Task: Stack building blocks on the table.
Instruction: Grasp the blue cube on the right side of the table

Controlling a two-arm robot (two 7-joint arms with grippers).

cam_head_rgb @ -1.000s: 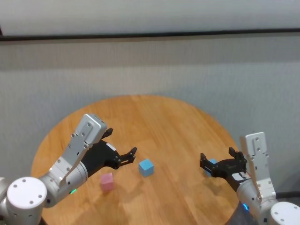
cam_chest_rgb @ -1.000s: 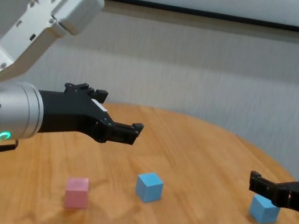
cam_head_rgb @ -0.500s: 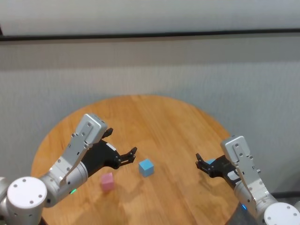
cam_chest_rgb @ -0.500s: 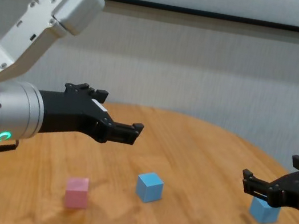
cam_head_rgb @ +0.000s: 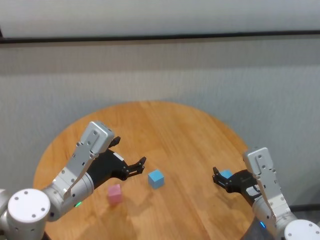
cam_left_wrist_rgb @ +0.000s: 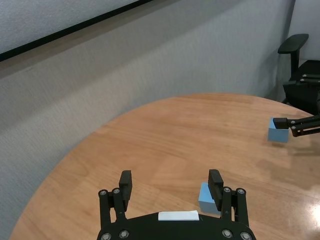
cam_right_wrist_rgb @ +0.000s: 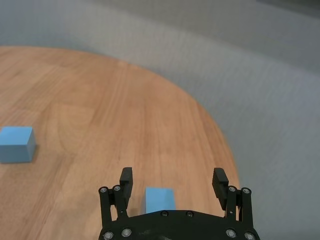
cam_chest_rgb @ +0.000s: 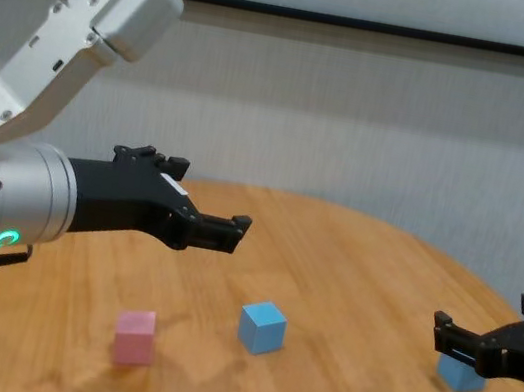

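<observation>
On the round wooden table (cam_head_rgb: 165, 125) lie three building blocks. The pink one (cam_head_rgb: 114, 193) is at the near left, one light blue block (cam_head_rgb: 156, 178) lies in the middle, and another light blue block (cam_head_rgb: 226, 174) sits by the right edge. My left gripper (cam_head_rgb: 136, 167) hovers open above the table, just left of the middle blue block (cam_left_wrist_rgb: 205, 199). My right gripper (cam_head_rgb: 218, 178) is open and low at the right-hand blue block (cam_right_wrist_rgb: 160, 198), which lies between its fingers (cam_right_wrist_rgb: 126, 176), nearer one of them and apart from both.
The right-hand blue block lies close to the table's rim (cam_right_wrist_rgb: 220, 145), with the grey wall beyond it. A grey wall runs behind the table. A black office chair (cam_left_wrist_rgb: 292, 45) stands past the far right side.
My right arm moved only slightly and kept its gripper low around the right-hand blue block. The left arm and all three blocks have stayed put.
</observation>
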